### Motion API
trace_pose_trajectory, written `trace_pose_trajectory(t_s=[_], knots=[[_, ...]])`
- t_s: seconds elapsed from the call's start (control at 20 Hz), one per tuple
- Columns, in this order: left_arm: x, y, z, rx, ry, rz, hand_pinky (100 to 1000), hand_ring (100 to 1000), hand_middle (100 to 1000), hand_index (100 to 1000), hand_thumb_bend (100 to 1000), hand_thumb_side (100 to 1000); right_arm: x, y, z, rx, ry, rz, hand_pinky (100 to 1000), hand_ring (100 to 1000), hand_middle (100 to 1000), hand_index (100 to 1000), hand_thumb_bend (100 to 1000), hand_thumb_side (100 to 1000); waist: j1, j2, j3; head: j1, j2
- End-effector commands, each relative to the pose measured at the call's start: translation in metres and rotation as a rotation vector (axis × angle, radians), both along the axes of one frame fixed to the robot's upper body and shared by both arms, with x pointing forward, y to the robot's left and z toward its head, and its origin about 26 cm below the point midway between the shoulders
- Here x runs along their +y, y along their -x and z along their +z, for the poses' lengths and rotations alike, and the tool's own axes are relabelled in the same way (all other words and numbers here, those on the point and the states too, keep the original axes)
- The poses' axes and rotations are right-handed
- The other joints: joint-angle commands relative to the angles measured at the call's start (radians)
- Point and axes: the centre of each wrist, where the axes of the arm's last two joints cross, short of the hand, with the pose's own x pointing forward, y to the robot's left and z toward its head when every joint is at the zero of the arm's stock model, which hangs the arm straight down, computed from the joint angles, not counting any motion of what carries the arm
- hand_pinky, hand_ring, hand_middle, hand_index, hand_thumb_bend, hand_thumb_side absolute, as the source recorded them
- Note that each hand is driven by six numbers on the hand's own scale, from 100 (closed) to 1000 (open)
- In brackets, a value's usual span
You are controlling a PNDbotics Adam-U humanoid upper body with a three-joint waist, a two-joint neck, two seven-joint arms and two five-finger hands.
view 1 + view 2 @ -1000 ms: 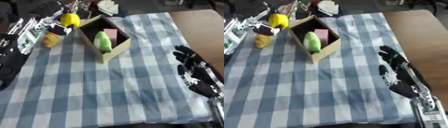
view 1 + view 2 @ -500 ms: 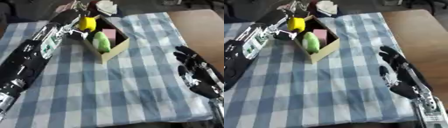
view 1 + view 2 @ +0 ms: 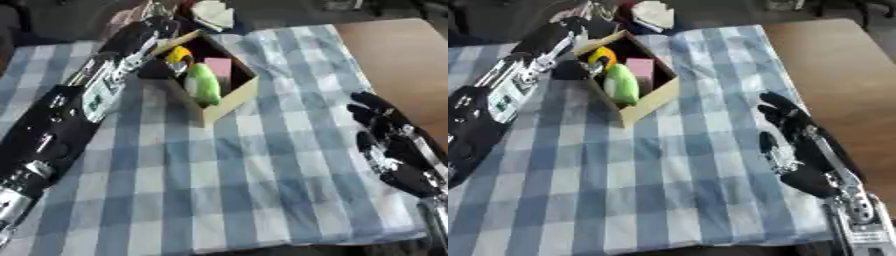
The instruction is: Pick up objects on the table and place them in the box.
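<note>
An open cardboard box (image 3: 231,102) stands on the checked cloth at the upper middle. Inside lie a green oblong object (image 3: 206,85) and a pink block (image 3: 219,67). My left arm reaches in from the lower left, and my left hand (image 3: 150,36) is at the box's far left corner. Its fingers are opening to let go of a yellow object (image 3: 602,54) that sits just inside the box's rim. My right hand (image 3: 798,145) is held open above the cloth at the right, fingers spread, holding nothing.
A blue and white checked cloth (image 3: 245,175) covers most of the table. Bare brown tabletop (image 3: 402,55) shows at the right. A white crumpled thing (image 3: 213,12) sits just behind the box. My left forearm (image 3: 83,100) lies across the cloth's left side.
My left hand has carried the yellow object from the left of the box to inside its far corner, the arm stretching across the cloth. The right hand has stayed put.
</note>
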Motion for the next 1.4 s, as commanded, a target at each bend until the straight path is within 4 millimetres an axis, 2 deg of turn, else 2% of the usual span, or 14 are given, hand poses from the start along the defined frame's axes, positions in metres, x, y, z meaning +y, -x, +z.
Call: trace_pose_trajectory(t_s=[0.05,0.2,0.25,0.3,0.7,0.95,1.4], knots=[[0.018,0.005,0.026,-0.065,0.015,0.019,781,824,871,916,327,660,-0.001,-0.001,0.006,-0.022,-0.003,0.002,1000,967,969,1000,100,391,-0.006,-0.004,0.004,-0.008,-0.008],[0.032,0.011,0.035,-0.082,0.021,0.049,750,751,783,855,237,463,-0.002,-0.001,0.007,-0.023,-0.003,-0.003,1000,967,969,1000,100,392,-0.005,-0.004,0.010,-0.014,-0.007],[0.038,0.014,0.038,-0.083,0.020,0.065,747,744,772,847,212,443,-0.002,-0.001,0.007,-0.023,-0.003,-0.006,1000,967,969,1000,100,392,-0.005,-0.004,0.012,-0.016,-0.006],[0.046,0.016,0.040,-0.076,0.017,0.087,747,745,770,842,199,385,-0.003,-0.001,0.007,-0.023,-0.003,-0.008,1000,967,969,1000,100,393,-0.004,-0.004,0.016,-0.017,-0.006],[0.109,0.028,0.031,0.126,-0.107,0.284,752,747,774,836,297,268,-0.004,-0.001,0.008,-0.025,-0.002,-0.015,1000,967,969,1000,100,397,0.001,-0.005,0.024,-0.024,-0.010],[0.136,0.030,0.012,0.204,-0.123,0.403,747,739,771,836,307,279,-0.004,-0.001,0.008,-0.025,-0.002,-0.016,1000,967,969,1000,100,396,0.002,-0.004,0.025,-0.028,-0.012],[0.144,0.030,-0.010,0.237,-0.138,0.438,744,731,775,846,314,330,-0.004,-0.002,0.009,-0.030,-0.004,-0.013,1000,968,969,1000,100,387,-0.004,0.005,0.019,-0.023,-0.017]])
